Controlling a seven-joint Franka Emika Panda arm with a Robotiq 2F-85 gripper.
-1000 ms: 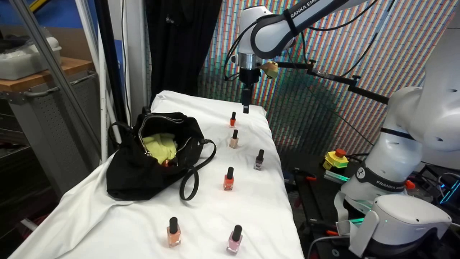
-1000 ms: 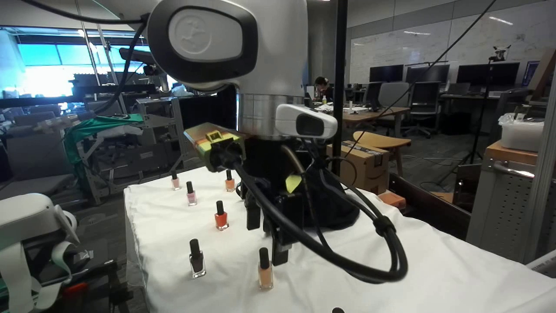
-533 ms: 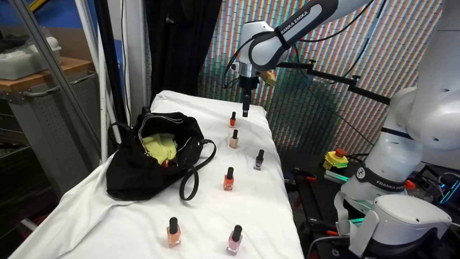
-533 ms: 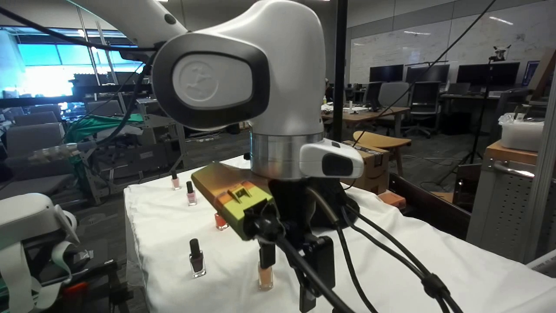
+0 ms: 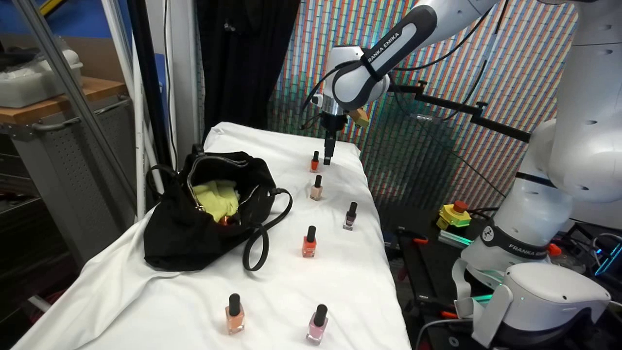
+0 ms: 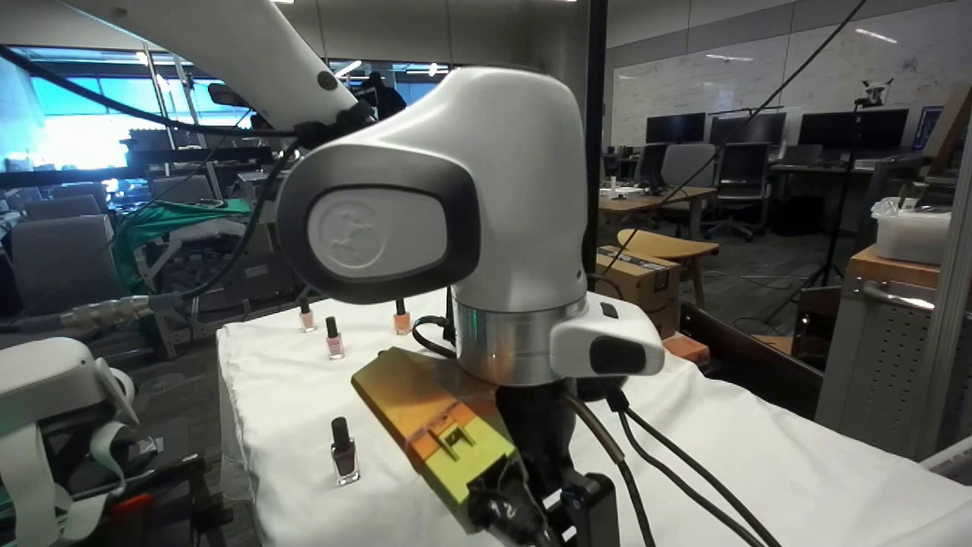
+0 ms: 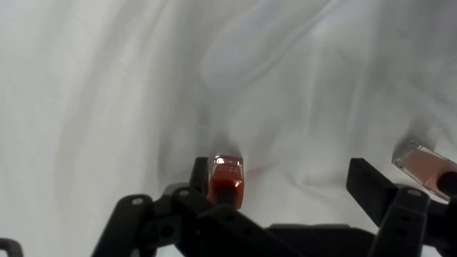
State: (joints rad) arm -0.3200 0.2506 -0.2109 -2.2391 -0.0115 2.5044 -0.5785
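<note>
Gripper jaws wide apart, nothing gripped; tips are still well above the cloth, exact height not readable. Small glass nail polish bottle with red polish and black cap stands upright toward the far end of the white cloth-covered table in an exterior view. In the wrist view it's tight beside the inner face of the left-hand finger; can't tell if they touch. Remaining jaw span, out to the right-hand finger, shows white cloth. Just outside that finger: glass bottle of beige-pink polish, black cap, so slack there is thin. Dark plum glass bottle with black cap sits near the table edge on the arm-base side; coral-red glass bottle, black cap, is further in. Black fabric bag, mouth open, takes the opposite side, strap looping toward the coral-red bottle but short of it.
</note>
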